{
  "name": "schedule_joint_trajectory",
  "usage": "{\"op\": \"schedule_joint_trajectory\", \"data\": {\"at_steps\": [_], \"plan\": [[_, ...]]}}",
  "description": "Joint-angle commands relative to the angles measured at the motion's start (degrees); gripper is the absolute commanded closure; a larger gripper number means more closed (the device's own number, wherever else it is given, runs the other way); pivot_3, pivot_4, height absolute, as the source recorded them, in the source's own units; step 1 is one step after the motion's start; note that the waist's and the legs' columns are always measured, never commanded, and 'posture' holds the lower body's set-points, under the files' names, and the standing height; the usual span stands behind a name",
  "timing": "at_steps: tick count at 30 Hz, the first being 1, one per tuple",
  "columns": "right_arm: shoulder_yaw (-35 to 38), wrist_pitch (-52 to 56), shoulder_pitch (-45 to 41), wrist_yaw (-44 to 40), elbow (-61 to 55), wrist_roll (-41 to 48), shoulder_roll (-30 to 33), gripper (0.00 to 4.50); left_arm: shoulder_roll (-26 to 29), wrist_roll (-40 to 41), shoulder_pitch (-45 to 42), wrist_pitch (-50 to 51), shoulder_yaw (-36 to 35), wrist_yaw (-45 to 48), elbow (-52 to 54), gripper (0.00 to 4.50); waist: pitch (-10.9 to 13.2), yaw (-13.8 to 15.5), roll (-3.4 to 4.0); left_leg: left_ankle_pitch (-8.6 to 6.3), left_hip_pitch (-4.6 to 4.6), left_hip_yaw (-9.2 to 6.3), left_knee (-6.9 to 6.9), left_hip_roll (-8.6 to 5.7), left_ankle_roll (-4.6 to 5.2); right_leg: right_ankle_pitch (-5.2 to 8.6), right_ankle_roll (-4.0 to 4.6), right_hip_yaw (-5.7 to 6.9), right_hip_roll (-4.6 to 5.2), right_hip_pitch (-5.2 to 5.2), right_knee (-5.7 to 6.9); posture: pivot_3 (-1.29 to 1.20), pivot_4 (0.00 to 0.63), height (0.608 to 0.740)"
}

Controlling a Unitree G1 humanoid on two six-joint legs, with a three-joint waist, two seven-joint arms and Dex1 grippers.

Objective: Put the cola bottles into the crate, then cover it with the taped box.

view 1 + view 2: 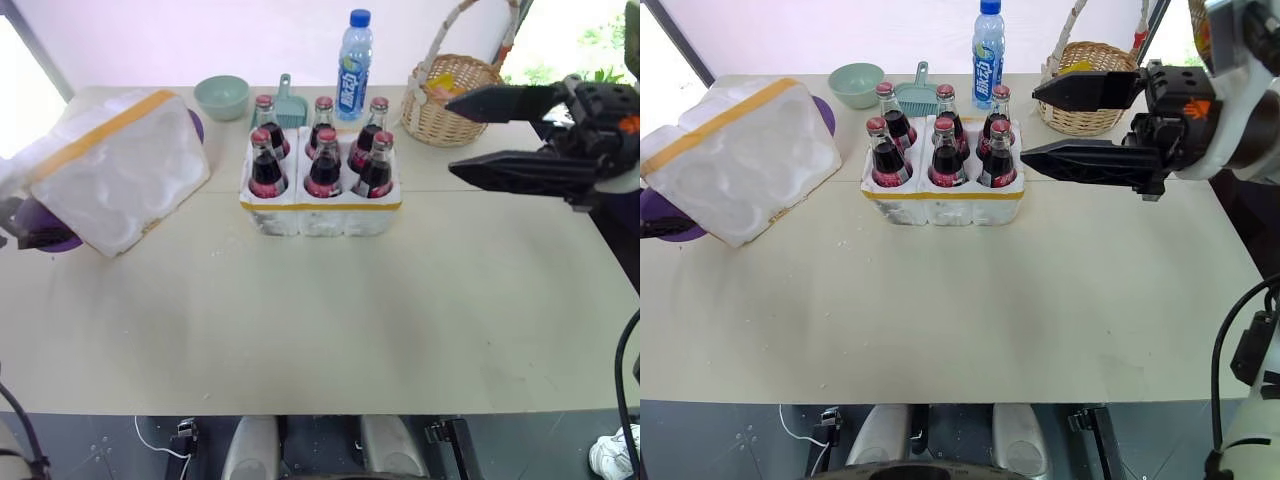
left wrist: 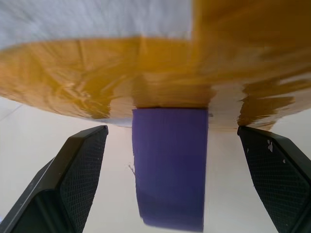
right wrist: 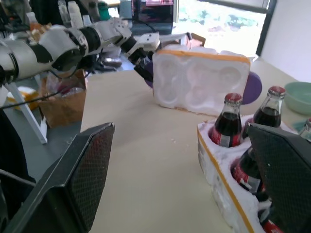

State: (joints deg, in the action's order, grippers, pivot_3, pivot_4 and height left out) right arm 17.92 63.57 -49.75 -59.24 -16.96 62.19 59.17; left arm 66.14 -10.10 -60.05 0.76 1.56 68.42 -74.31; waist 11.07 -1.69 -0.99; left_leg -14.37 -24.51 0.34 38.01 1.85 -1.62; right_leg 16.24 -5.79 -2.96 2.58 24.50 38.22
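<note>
So the bench (image 1: 330, 320) has the box (image 1: 120, 170) tipped up near its left edge, hollows showing, leaning on a purple thing (image 2: 170, 165). The crate (image 1: 320, 212) sits mid-bench toward the back edge with all six bottles (image 1: 326, 165) in it. Left gripper (image 2: 170, 160) is wide open right at the box; right gripper (image 1: 1060, 125) hangs open, empty, just right of the crate.

We are looking at a lab or workshop: behind the worktop (image 3: 146, 160), a monitor (image 3: 153, 9) is glowing, cluttered benches (image 3: 29, 92) are holding bottles, and cables (image 1: 160, 440) are trailing across the floor below its near edge.
</note>
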Motion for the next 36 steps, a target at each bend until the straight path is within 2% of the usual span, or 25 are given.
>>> {"op": "schedule_joint_trajectory", "data": {"at_steps": [1,3,8,9,14,15,17,24,28,32,36], "plan": [[2.7,0.5,0.2,0.1,-1.6,2.4,2.8,0.01,0.0,-0.6,-1.3,0.1,-0.1,-0.7,-0.4,0.26,0.0,0.0,0.0,0.0,0.0,0.0,0.0,0.0,0.0,0.0,0.0,0.0,0.0,0.0,0.0,0.0,0.15,0.74],[2.7,1.1,0.2,0.3,-1.3,3.2,4.0,0.0,-0.6,-0.5,-1.1,0.0,-0.4,-0.6,-0.7,0.87,0.0,0.1,0.0,0.0,0.0,0.0,0.0,0.0,0.0,0.0,0.0,0.0,0.01,0.0,0.0,0.0,0.15,0.74],[2.2,-0.4,0.6,1.0,-1.9,2.6,5.0,0.0,-1.8,-0.2,-0.9,0.4,-0.8,-0.1,-0.7,3.52,0.0,0.6,0.0,0.0,0.03,0.0,0.01,0.0,0.0,0.0,0.0,0.0,0.0,-0.01,0.04,0.0,0.15,0.74],[2.0,-0.8,0.8,1.2,-2.1,2.2,5.0,0.0,-2.0,-0.3,-0.8,0.4,-0.8,0.2,-0.7,3.91,0.0,0.6,0.0,0.0,0.03,0.0,0.02,0.0,0.0,0.0,0.0,0.0,0.0,-0.01,0.05,0.0,0.15,0.74],[1.9,-1.7,1.9,1.3,-1.8,1.7,5.2,0.0,-2.8,0.0,-1.0,0.1,-1.0,0.8,-0.2,3.91,0.0,0.9,0.0,0.0,0.04,0.0,0.06,0.0,0.0,0.0,0.0,0.0,0.0,-0.03,0.08,0.0,0.15,0.74],[1.9,-1.5,2.0,1.4,-1.6,2.0,5.3,0.0,-2.9,0.2,-1.2,0.1,-1.2,1.2,0.0,4.09,0.0,0.9,0.0,0.0,0.04,0.0,0.07,-0.01,0.0,0.0,0.0,0.0,0.01,-0.03,0.08,0.0,0.15,0.74],[2.0,-1.5,2.3,1.3,-1.5,2.0,5.3,0.0,-2.9,0.5,-1.2,-1.1,-1.4,1.1,0.4,4.09,0.0,0.9,0.0,0.0,0.04,0.0,0.08,-0.01,0.0,0.0,0.0,0.0,0.01,-0.03,0.09,0.0,0.15,0.74],[2.9,-3.7,5.3,2.4,-1.7,-0.3,5.5,0.0,-2.8,1.9,-4.3,-9.7,-3.7,-10.8,5.0,4.09,0.0,0.9,-0.08,0.0,-0.01,-0.05,0.12,-0.01,0.0,0.0,0.0,0.02,0.02,-0.04,0.08,0.0,0.15,0.74],[3.9,-3.8,7.0,3.6,-2.2,0.3,4.9,0.0,-4.6,3.5,-6.2,-14.8,-5.1,-15.2,14.5,4.09,0.0,0.9,-0.16,0.0,-0.05,-0.09,0.12,-0.01,0.0,-0.01,-0.01,0.03,0.02,-0.04,0.07,0.0,0.15,0.74],[4.1,-4.0,8.3,4.8,-2.2,0.8,4.0,0.0,-7.3,5.9,-3.6,-15.0,-5.9,-17.0,31.0,4.09,0.0,1.0,-0.16,0.0,-0.04,-0.07,0.13,-0.02,-0.01,-0.02,-0.04,0.01,0.07,-0.05,0.07,0.0,0.15,0.74],[3.9,-3.9,8.3,6.3,-1.6,1.1,3.1,0.0,-10.0,4.8,0.5,-12.7,-4.9,-19.7,47.9,4.09,0.0,0.7,-0.16,0.01,-0.02,-0.04,0.14,-0.02,-0.01,-0.03,-0.04,-0.02,0.05,-0.05,0.1,0.0,0.15,0.74]]}}
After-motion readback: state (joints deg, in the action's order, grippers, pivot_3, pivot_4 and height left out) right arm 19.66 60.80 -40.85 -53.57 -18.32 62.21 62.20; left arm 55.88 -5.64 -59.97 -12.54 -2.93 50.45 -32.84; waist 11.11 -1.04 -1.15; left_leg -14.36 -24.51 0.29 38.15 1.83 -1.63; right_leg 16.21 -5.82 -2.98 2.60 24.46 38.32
